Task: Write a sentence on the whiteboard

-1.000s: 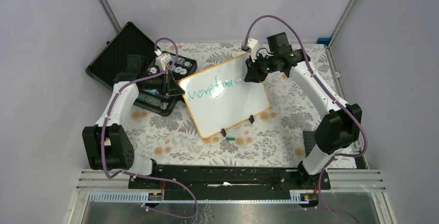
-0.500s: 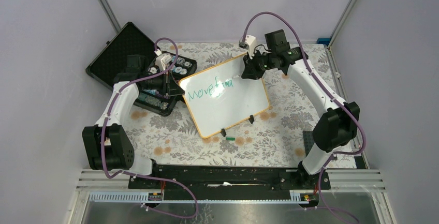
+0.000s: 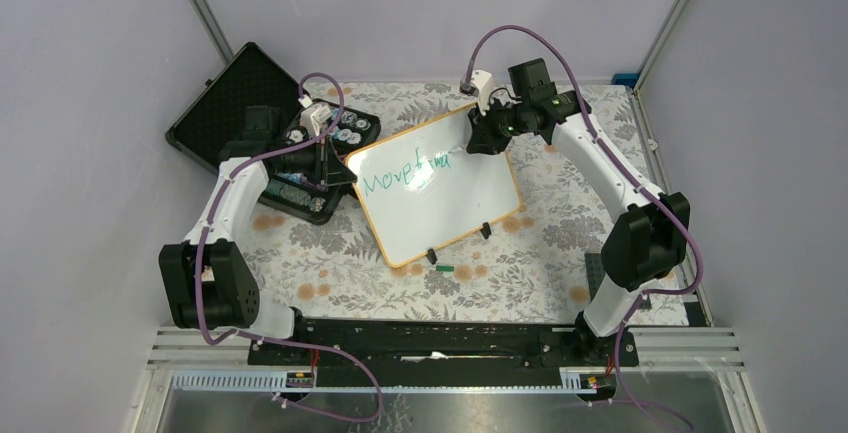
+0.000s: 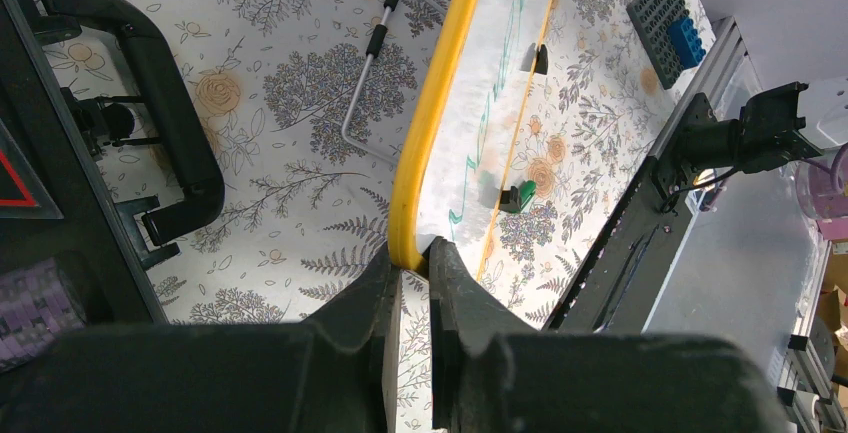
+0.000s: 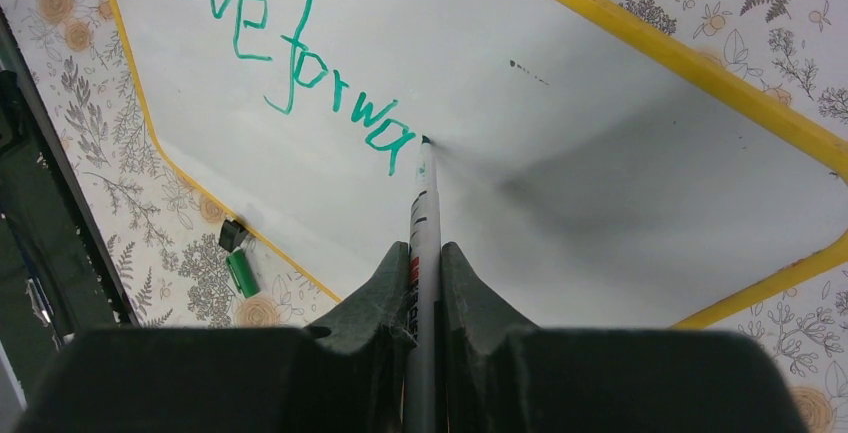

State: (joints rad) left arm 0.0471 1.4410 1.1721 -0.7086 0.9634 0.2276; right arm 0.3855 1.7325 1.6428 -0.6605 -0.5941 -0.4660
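The whiteboard stands tilted on the flowered table, propped on two black clip feet. My left gripper is shut on its yellow rim at the left corner, one jaw on each face. Green handwriting, the sentence, reads "Move forwa" along the upper part of the board. My right gripper is shut on a grey marker. Its tip touches the board just right of the last letter. In the top view the right gripper sits over the board's far right corner.
An open black foam-lined case and a black tray of small parts lie behind the left arm. A green marker cap lies by the board's near foot. A bent metal rod and blue-grey blocks rest on the cloth.
The right gripper has shifted slightly left and away with the marker. The left gripper and the board have stayed put. The writing looks the same.
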